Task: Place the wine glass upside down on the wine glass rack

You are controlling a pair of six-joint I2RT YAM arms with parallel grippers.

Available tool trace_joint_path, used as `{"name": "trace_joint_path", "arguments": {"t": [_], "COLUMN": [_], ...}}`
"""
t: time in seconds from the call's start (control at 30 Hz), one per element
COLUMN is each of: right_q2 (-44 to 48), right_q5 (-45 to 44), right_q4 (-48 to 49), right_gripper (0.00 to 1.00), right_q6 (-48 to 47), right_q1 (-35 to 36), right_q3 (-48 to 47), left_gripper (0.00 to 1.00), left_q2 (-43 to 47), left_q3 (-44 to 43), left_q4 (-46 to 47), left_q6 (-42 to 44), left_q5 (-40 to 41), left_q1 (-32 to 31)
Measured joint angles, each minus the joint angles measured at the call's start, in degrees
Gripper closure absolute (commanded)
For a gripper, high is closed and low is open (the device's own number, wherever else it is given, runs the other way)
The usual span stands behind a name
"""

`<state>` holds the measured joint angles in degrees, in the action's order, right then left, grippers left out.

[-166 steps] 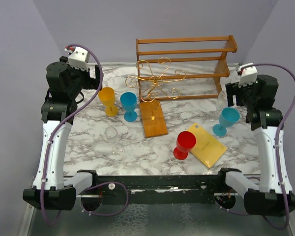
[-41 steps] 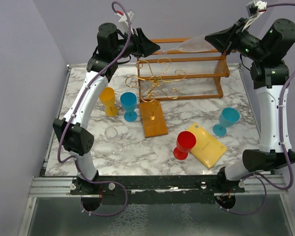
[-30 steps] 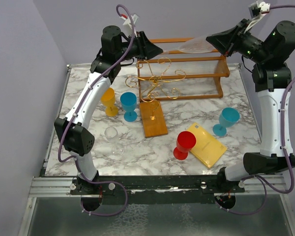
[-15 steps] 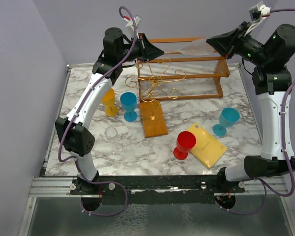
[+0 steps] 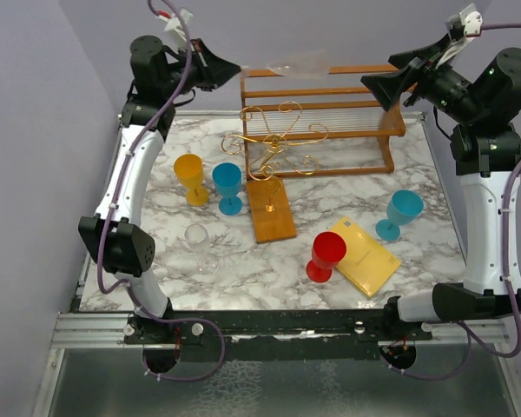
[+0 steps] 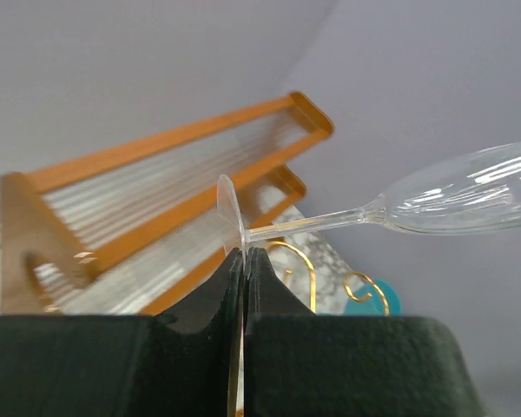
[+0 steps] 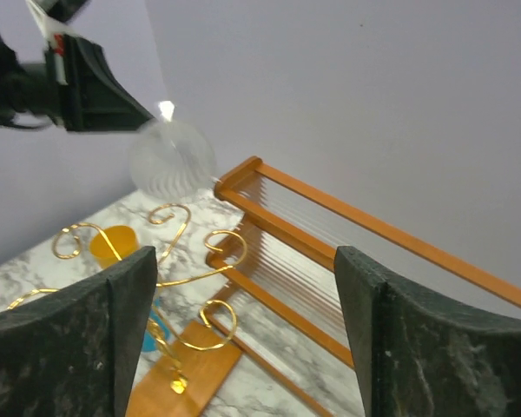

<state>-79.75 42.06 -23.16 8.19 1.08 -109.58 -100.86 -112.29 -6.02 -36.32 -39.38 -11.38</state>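
**Handover: Glass Passes to the Left Gripper**

The right gripper (image 5: pixel 391 76) no longer holds the wine glass (image 5: pixel 300 63). Its jaws now stand wide apart, and it has drawn back toward 3 o'clock, clear of the bowl. The left gripper (image 6: pixel 244 256), pinched on the foot, now carries the glass alone. It has swung toward 9 o'clock, taking the glass leftward above the wooden shelf (image 5: pixel 330 91).

Walls (image 5: pixel 35 130) — plain lavender, at the left, rear and right of the frame. Table (image 5: pixel 161 261) — white marble pattern with grey veining, centre. Aluminium rail (image 5: pixel 87 326) along its lower edge. Grey speckled surface (image 5: pixel 286 391) at bottom. Lighting even.
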Motion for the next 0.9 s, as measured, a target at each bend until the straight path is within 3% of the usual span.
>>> {"name": "trace_joint_path", "arguments": {"t": [0.13,0.27,0.67,0.9], "right_q2": [0.63,0.7,-0.31,-2.14], "right_q5": [-2.6,-3.96,-3.98,-3.85], "right_q4": [-1.46,-2.99,-8.22,-10.29], "right_gripper": [0.11,0.11,0.1,0.09], "right_q6": [-3.43,-6.69,-15.28,-17.59], "right_q1": [0.0,0.0,0.0,0.0], "right_q3": [0.0,0.42,2.93,2.82], "left_gripper": [1.0,1.0,1.0,1.0], "left_q2": [0.68,3.63,12.57,13.03], "left_q3": [-3.56,-5.53,-6.08,-3.63], "left_q4": [-4.15,-10.08,-17.51,-19.69], "left_q6": [3.72,13.84,49.35,70.86], "left_q5": [2.62,10.91,35.69,46.58], "left_q1": [6.08,8.96,7.8,0.96]}}
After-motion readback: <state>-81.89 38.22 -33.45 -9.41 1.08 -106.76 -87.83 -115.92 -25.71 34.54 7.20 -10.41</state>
